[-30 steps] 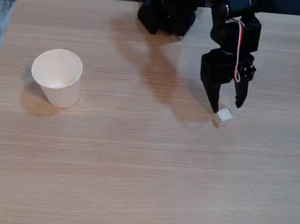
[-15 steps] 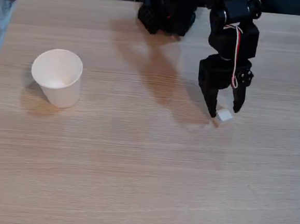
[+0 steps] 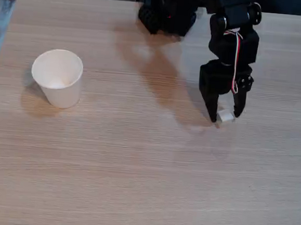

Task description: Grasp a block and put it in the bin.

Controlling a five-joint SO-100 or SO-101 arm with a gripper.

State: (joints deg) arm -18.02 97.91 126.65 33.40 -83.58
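The block (image 3: pixel 225 117), a tiny white cube, rests on the wooden table at the right in the fixed view. My black gripper (image 3: pixel 226 117) points down at a tilt over it and is open. One finger stands on each side of the cube, close against it, and I cannot tell whether the pads touch it. The bin (image 3: pixel 58 77), a white paper cup, stands upright far to the left with its round rim facing up and nothing visible inside.
The arm's black base (image 3: pixel 166 12) sits at the table's far edge, behind and left of the gripper. Bare wooden tabletop (image 3: pixel 136 158) stretches between the cup and the gripper and across the whole front.
The gripper has come down from just above and behind the cube, so its fingers now straddle it. The cube and the cup have not moved.
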